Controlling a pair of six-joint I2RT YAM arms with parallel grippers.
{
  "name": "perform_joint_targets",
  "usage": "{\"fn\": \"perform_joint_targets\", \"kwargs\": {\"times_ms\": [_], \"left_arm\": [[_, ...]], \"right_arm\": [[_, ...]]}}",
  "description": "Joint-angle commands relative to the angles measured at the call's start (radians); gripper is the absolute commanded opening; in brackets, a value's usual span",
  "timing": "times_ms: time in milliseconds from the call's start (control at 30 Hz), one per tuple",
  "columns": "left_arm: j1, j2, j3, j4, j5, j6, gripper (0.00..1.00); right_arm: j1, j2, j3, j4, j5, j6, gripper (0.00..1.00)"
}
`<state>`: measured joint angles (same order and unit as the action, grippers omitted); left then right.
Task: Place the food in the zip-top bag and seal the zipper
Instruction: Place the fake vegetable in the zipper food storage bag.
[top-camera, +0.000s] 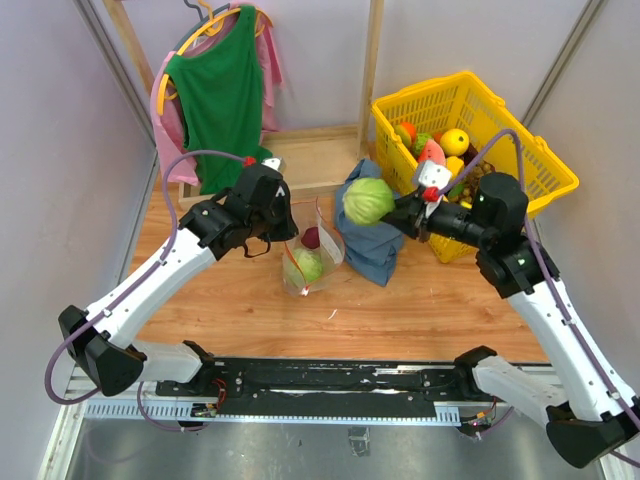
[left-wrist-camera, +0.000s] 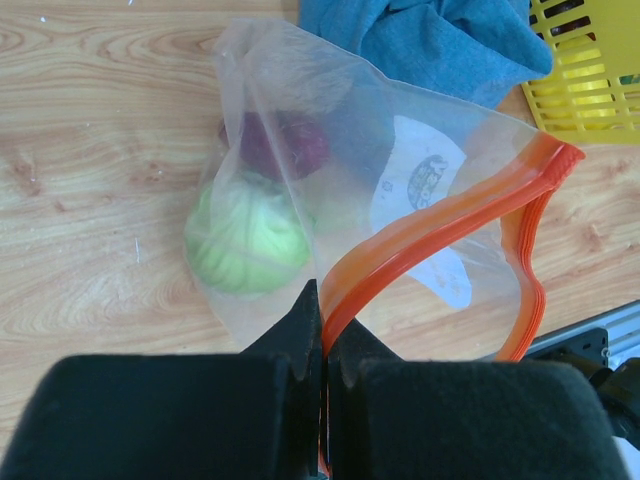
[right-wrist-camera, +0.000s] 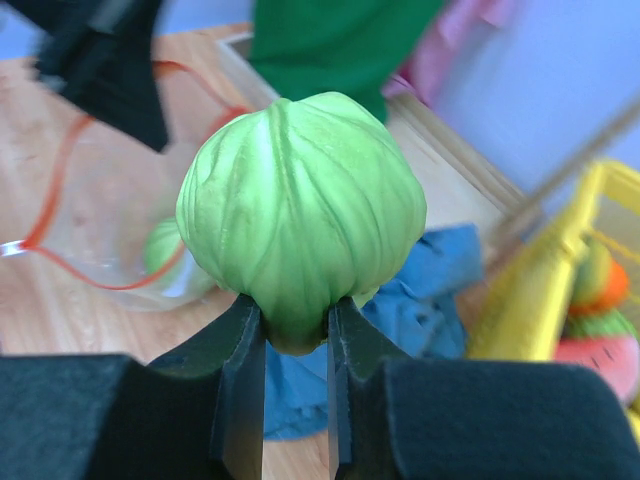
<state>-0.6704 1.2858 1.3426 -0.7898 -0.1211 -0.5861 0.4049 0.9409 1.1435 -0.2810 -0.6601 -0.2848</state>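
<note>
Cabbage (right-wrist-camera: 300, 210) clamped in right gripper (right-wrist-camera: 297, 318), in the air above blue cloth (top-camera: 372, 252). Left gripper (left-wrist-camera: 322, 325) closed on orange zipper (left-wrist-camera: 440, 215), holding bag (left-wrist-camera: 300, 110) open; green ball (left-wrist-camera: 245, 235) and purple piece (left-wrist-camera: 285, 145) inside.

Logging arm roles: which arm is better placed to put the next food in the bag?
Right. The right claw grips the green cabbage near the zip-top bag; the left claw pinches the orange zipper, holding the mouth open.

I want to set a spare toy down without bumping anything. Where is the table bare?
The table is bare in front of the bag and the cloth, out to its near edge. Crowded at the back right: cloth, basket and the right gripper holding the cabbage.
</note>
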Motion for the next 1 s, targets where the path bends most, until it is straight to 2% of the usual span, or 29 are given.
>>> {"fn": "perform_joint_targets", "kwargs": {"times_ms": [0,267,433,533,967], "left_arm": [[0.007,0.009,0.034,0.027,0.017,0.015,0.0],[0.006,0.018,0.033,0.035,0.023,0.012,0.0],[0.006,0.024,0.028,0.041,0.032,0.011,0.0],[0.006,0.028,0.027,0.043,0.043,0.011,0.0],[0.006,0.025,-0.003,0.041,0.069,0.012,0.0]], "right_arm": [[0.116,0.005,0.0,0.031,-0.118,-0.099,0.01],[0.264,0.065,-0.006,-0.013,-0.245,-0.157,0.01],[0.319,0.157,0.022,-0.125,-0.243,-0.209,0.01],[0.322,0.195,-0.003,-0.099,-0.233,-0.216,0.01],[0.321,0.338,0.016,0.01,0.17,-0.077,0.01]]}}
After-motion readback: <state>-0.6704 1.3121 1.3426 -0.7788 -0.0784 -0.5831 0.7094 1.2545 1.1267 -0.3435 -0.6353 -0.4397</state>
